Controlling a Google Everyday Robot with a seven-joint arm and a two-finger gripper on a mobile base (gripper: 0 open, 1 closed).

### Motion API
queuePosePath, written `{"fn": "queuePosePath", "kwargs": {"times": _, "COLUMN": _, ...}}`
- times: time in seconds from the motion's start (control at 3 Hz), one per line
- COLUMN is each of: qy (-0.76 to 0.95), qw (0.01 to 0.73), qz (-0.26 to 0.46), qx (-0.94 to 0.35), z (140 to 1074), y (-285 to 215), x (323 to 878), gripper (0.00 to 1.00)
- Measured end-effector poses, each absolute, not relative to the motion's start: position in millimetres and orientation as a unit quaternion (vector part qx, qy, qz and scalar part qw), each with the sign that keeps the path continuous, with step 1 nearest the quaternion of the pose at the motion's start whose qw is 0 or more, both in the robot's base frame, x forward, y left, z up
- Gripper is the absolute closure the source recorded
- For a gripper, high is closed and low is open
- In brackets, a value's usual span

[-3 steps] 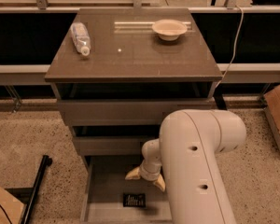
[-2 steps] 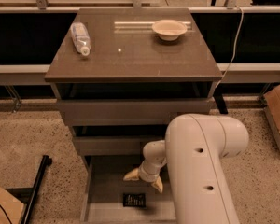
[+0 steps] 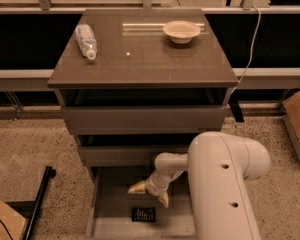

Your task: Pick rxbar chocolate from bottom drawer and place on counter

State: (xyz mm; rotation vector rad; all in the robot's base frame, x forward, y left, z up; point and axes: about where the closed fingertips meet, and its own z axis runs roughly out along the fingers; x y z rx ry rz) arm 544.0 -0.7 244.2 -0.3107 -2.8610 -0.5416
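The rxbar chocolate (image 3: 143, 214) is a small flat black bar with pale markings, lying on the grey floor of the pulled-out bottom drawer (image 3: 110, 211). My gripper (image 3: 150, 193) hangs inside that drawer just above and behind the bar, fingers spread open, with nothing between them. One tan fingertip (image 3: 136, 187) points left, the other down toward the bar. The counter (image 3: 145, 59) is the glossy grey-brown top of the cabinet.
On the counter lie a clear plastic bottle (image 3: 86, 40) at the left and a pale bowl (image 3: 181, 31) at the back right. My white arm (image 3: 225, 184) fills the lower right. A cardboard box (image 3: 299, 119) stands at the right, a black stand leg (image 3: 37, 204) at the lower left.
My arm has shifted slightly right, and the gripper has crept a little lower toward the bar. The bar has not moved.
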Motion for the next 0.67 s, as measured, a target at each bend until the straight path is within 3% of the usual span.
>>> {"fn": "queuePosePath", "kwargs": {"times": 0.67, "qy": -0.964, "qw": 0.133, "qz": -0.21, "qx": -0.097, "z": 222, "y": 18, "x": 542, "gripper": 0.0}}
